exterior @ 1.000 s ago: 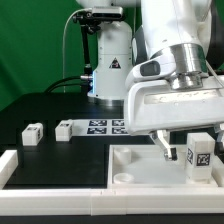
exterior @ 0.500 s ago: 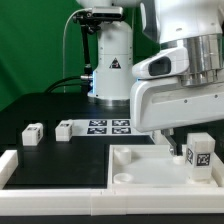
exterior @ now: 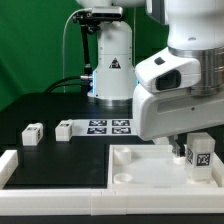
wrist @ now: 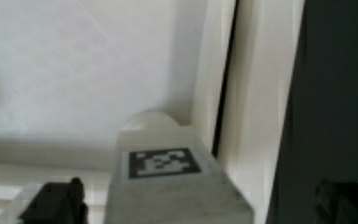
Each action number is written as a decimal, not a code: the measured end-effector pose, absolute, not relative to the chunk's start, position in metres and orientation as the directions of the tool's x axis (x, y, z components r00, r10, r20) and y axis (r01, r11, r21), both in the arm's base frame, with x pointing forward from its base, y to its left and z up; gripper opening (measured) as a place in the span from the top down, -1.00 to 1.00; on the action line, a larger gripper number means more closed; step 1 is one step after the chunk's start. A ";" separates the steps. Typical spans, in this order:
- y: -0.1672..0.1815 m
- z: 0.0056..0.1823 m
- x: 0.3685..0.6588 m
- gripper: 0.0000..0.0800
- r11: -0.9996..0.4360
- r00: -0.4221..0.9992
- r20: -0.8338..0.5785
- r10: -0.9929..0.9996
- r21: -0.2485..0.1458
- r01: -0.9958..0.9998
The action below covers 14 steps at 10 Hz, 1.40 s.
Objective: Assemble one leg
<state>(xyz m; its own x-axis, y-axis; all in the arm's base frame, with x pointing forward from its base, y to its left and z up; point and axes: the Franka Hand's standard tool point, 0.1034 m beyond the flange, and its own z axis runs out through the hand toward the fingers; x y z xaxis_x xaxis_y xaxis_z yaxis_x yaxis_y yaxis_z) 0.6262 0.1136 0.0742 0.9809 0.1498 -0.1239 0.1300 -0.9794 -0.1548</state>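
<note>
- gripper point(wrist: 197, 203) wide open, fingers either side of the leg point(exterior: 201, 156), not touching
- leg stands on white panel point(exterior: 140, 162), at exterior view's right

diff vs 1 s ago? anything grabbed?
The arm slid toward the exterior view's right, bringing the end effector over the leg. In the wrist view its fingers stand apart on either side of the leg, so nothing is gripped. Unchanged: the leg upright on the white panel, the small blocks, the marker board.
</note>
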 end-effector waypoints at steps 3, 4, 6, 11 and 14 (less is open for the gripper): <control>0.111 0.075 0.632 -0.62 -0.984 0.989 -0.097 0.114 -0.147 0.099; 0.110 0.074 0.633 -0.57 -0.984 0.989 -0.085 0.119 -0.146 0.106; 0.111 0.072 0.632 -0.13 -0.983 0.989 -0.079 0.124 -0.146 0.111; 0.111 0.071 0.632 0.27 -0.989 0.994 -0.090 0.055 -0.140 0.042; 0.112 0.070 0.632 0.27 -0.922 0.926 -0.130 -0.355 -0.117 -0.370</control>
